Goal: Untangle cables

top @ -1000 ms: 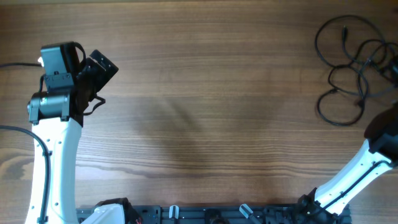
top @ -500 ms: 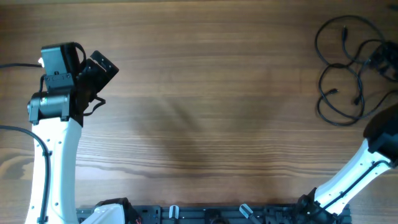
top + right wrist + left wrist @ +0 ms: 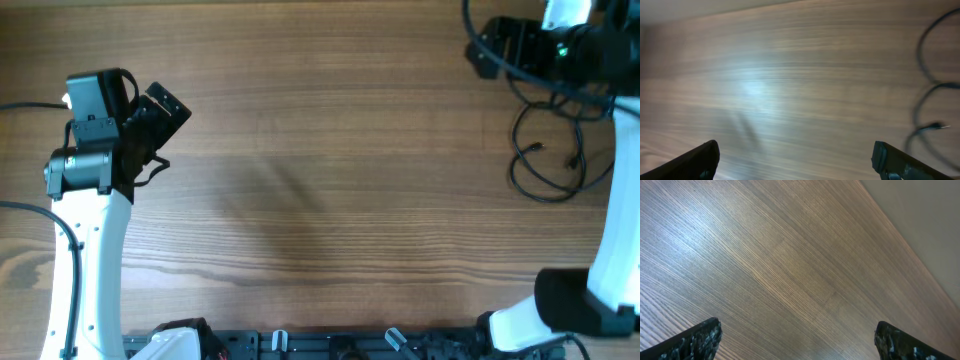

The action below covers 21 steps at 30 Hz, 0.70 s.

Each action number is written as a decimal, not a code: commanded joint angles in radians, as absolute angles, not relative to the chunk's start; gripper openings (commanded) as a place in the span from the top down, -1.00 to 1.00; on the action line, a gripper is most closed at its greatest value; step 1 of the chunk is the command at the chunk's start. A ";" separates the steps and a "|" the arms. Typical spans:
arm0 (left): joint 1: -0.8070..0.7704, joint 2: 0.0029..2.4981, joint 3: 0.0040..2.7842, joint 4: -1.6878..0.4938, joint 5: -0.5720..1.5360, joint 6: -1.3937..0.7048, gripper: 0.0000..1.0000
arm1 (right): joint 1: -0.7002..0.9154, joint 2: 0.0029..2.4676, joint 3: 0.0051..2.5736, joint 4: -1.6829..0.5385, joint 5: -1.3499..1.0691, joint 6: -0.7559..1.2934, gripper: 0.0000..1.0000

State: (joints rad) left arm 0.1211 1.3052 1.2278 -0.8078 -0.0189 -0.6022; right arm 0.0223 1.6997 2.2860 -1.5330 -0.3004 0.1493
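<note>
The cables (image 3: 541, 148) lie in loose black loops at the table's right edge, with small plugs showing among them. My right gripper (image 3: 480, 46) hangs at the far right corner, pointing left, just above the top of the loops; its arm covers part of them. In the right wrist view the gripper (image 3: 797, 160) is open with only bare wood between the fingertips (image 3: 702, 159), and blurred cable loops (image 3: 930, 128) pass on the right. At the far left, my left gripper (image 3: 160, 108) is away from the cables. In its own view it (image 3: 800, 340) stands open and empty.
The wooden table (image 3: 330, 180) runs between the two arms. The right arm's white link (image 3: 610, 220) rises along the right edge. A black rail (image 3: 350, 343) lines the front edge, and the table's far edge (image 3: 920, 245) shows in the left wrist view.
The right arm has swung from the lower right up to the far right corner over the cables. The cable loops shifted slightly. The left arm has not moved.
</note>
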 commanded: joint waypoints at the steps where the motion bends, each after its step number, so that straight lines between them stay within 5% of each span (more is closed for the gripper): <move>1: 0.131 1.311 1.230 -0.805 -0.035 -0.580 -1.00 | 0.050 1.692 2.296 -1.533 -0.307 0.414 -0.99; 12: 0.131 1.311 1.230 -0.805 -0.035 -0.580 -1.00 | 0.049 1.675 2.296 -1.465 -0.260 0.548 -0.99; 21: 0.131 1.311 1.230 -0.805 -0.035 -0.580 -1.00 | 0.166 1.445 2.096 -1.255 0.345 0.548 -0.99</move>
